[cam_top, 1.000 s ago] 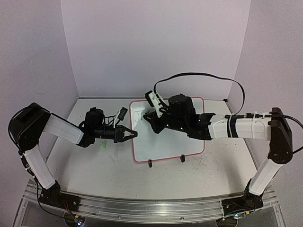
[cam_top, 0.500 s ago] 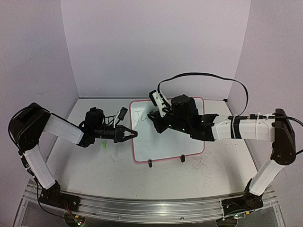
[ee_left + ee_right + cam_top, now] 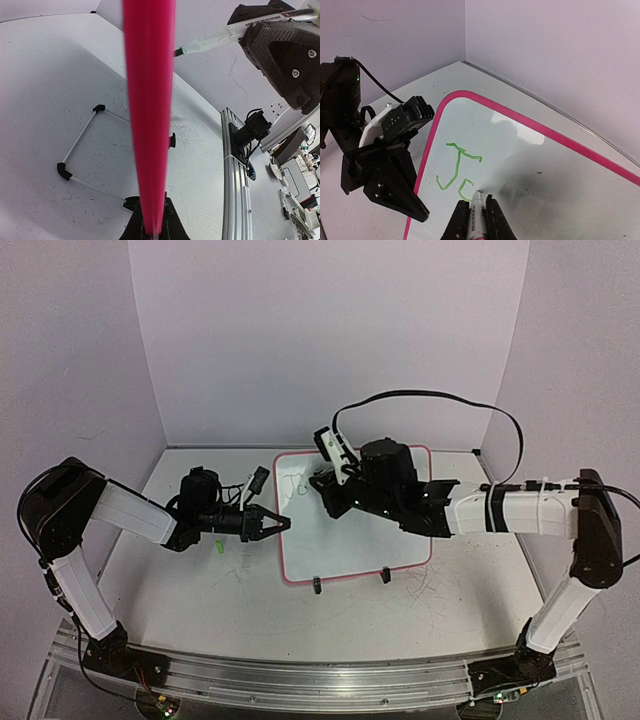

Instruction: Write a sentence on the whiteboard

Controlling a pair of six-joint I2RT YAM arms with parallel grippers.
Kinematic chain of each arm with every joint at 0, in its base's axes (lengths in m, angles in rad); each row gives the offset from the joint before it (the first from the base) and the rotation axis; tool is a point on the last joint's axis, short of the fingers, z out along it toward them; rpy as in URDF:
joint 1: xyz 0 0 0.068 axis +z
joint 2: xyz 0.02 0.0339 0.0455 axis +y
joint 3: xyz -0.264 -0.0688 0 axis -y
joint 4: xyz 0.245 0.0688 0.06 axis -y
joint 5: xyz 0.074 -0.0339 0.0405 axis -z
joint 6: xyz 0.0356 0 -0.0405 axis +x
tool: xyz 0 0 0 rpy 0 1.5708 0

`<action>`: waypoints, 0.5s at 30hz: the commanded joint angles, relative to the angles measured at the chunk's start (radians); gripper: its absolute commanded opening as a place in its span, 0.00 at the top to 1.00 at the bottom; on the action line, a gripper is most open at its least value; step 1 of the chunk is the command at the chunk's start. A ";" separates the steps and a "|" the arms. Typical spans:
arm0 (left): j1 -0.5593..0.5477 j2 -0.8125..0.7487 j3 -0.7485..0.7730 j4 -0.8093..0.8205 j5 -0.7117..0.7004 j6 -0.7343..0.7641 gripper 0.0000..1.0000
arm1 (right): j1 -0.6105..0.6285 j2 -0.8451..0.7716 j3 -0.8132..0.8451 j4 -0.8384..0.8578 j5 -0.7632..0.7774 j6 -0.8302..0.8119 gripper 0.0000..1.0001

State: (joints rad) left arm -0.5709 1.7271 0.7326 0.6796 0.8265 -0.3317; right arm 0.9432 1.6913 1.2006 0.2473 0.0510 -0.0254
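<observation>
1. Two green marks so far of the sentence (image 3: 456,167): a "J" and an open curve beside it, in the upper-left corner of the whiteboard (image 3: 545,160). Most of the line is unwritten.
2. The whiteboard sits on the table (image 3: 200,590) between the arms, with the feet of its wire stand (image 3: 80,150) at its near edge.
3. Right gripper (image 3: 476,202): clenched on a marker (image 3: 474,215), whose tip touches the whiteboard at the curve's lower end.
4. Left gripper (image 3: 275,523): at the whiteboard's left rim. The jaws look pinched on the rim, which runs straight between them in the wrist view.
5. Step in hand, as I judge it: closing the "o".
   - Light, even pressure and small wrist moves.
   - Left grip firm so the whiteboard cannot slide.
   - Letters small and level, running toward the right rim, so the full line fits.
</observation>
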 commanded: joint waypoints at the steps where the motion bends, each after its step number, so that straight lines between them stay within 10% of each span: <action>1: 0.011 -0.027 0.024 -0.051 -0.100 0.029 1.00 | -0.006 0.029 0.046 0.041 0.007 0.013 1.00; 15: 0.011 -0.023 0.023 -0.052 -0.102 0.031 1.00 | -0.006 -0.032 0.036 0.032 -0.078 0.003 1.00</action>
State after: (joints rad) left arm -0.5705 1.7271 0.7326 0.6765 0.8259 -0.3310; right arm 0.9432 1.7205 1.2337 0.2661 0.0172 -0.0208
